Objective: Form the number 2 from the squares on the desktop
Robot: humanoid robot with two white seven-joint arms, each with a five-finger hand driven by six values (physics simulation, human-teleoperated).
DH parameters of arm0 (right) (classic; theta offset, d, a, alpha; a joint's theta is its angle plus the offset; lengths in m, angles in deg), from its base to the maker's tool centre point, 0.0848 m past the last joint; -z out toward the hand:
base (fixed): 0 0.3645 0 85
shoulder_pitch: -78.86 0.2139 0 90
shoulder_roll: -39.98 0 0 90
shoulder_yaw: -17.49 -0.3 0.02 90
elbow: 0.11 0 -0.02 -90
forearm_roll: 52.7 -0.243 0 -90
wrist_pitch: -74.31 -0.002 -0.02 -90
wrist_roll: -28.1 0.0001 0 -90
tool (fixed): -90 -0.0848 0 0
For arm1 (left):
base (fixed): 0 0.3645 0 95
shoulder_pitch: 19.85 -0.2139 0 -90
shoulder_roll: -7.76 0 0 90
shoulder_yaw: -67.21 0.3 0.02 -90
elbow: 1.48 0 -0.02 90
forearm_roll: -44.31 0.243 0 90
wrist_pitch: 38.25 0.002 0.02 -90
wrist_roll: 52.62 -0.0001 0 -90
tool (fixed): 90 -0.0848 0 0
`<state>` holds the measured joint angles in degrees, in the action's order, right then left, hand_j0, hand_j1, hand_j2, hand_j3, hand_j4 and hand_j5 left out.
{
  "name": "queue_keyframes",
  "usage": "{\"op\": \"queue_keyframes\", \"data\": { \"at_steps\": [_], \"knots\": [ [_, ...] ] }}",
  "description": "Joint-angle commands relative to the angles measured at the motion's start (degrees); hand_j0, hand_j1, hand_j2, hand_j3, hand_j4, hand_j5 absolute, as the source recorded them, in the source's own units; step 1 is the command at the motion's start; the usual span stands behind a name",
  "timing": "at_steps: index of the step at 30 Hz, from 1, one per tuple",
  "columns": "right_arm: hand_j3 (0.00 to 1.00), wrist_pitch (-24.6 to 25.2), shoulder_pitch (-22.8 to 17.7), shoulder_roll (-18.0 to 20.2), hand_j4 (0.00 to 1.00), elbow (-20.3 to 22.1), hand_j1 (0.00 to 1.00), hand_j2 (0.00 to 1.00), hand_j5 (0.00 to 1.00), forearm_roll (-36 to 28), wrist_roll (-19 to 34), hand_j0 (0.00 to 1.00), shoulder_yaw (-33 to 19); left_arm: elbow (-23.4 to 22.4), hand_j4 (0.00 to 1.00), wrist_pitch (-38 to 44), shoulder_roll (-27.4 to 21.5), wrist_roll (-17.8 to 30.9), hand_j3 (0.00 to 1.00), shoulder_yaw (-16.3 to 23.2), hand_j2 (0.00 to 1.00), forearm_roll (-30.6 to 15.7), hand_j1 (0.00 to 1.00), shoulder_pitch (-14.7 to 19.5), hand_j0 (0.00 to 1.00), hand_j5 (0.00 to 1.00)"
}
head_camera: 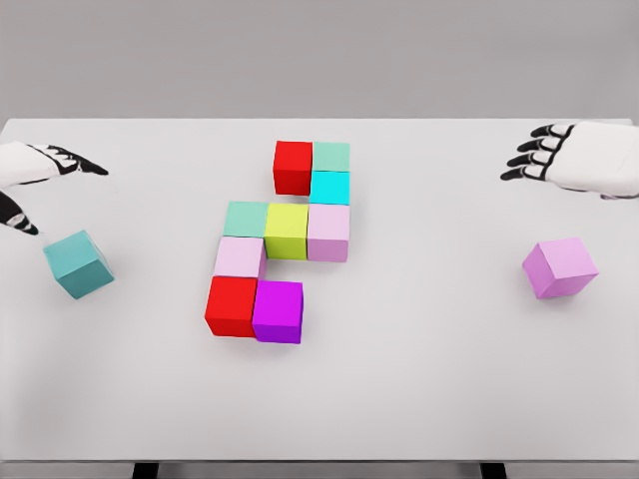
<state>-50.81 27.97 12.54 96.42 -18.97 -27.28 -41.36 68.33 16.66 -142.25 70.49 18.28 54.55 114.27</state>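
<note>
The teal cube [78, 263] lies on the table near the spread left robot hand [40, 180], while the right robot hand [574, 158] is held loosely curled, empty.

Both arms cropped: left hand [35, 180] cut by left edge, right hand [589, 158] by right edge

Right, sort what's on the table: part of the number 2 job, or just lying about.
Job:
- nine-cube cluster, already placed
- loose teal cube, near left hand
- loose pink cube, near right hand

Lying about:
- nothing; only the white table
</note>
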Motion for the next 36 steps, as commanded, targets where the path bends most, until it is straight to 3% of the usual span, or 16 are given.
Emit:
{"op": "queue_keyframes", "data": {
  "at_steps": [1, 5, 7, 11, 14, 22, 30, 36],
  "knots": [
    [1.00, 0.1, 0.0, -0.2, 1.00, 0.2, 1.00, 1.00, 1.00, -0.2, -0.2, 1.00, 0.1, 0.7, 1.00, 0.1, -1.3, -0.3, 1.00, 0.4, 1.00, -0.6, 1.00, 0.0, 1.00, 1.00],
    [1.00, 0.1, 0.3, -0.2, 1.00, 0.1, 1.00, 1.00, 1.00, -2.4, -0.3, 1.00, 0.1, 3.5, 1.00, 0.1, -1.8, 0.3, 1.00, 1.2, 1.00, -0.2, 1.00, 0.1, 1.00, 1.00],
    [1.00, 0.1, 0.3, 0.0, 1.00, 0.1, 1.00, 1.00, 1.00, -3.1, -0.3, 1.00, 0.1, 6.8, 1.00, 0.1, -5.5, 1.1, 1.00, 3.6, 1.00, 1.2, 1.00, 0.1, 1.00, 1.00],
    [1.00, 0.1, 0.0, 0.8, 1.00, -0.1, 1.00, 1.00, 1.00, -3.2, -0.3, 1.00, 0.1, 7.6, 1.00, 0.1, -5.0, 1.9, 1.00, 6.8, 1.00, 3.1, 1.00, -0.2, 1.00, 1.00],
    [1.00, 0.1, -0.3, 4.9, 1.00, -0.1, 1.00, 1.00, 1.00, -4.8, -0.3, 1.00, 1.6, 7.6, 1.00, 0.1, -5.0, 1.9, 1.00, 7.3, 1.00, 3.1, 1.00, -0.5, 1.00, 1.00],
    [1.00, 0.1, -2.1, 9.2, 1.00, 0.3, 1.00, 1.00, 1.00, -4.6, 0.3, 1.00, 6.4, 7.5, 1.00, 0.1, -3.4, 1.9, 1.00, 7.8, 1.00, 5.4, 1.00, -1.7, 1.00, 1.00],
    [1.00, 0.1, -5.5, 8.0, 1.00, 0.5, 1.00, 1.00, 1.00, -4.6, 0.2, 1.00, 7.1, 7.5, 1.00, 0.1, -2.2, 1.9, 1.00, 7.9, 1.00, 7.9, 1.00, -2.2, 1.00, 1.00],
    [1.00, 0.1, -5.7, 6.0, 1.00, 0.1, 1.00, 1.00, 1.00, -7.1, 0.3, 1.00, 8.0, 7.5, 0.91, 0.1, -2.4, 1.9, 0.91, 8.2, 0.91, 8.0, 0.91, -2.5, 0.91, 0.91]
  ]
}}
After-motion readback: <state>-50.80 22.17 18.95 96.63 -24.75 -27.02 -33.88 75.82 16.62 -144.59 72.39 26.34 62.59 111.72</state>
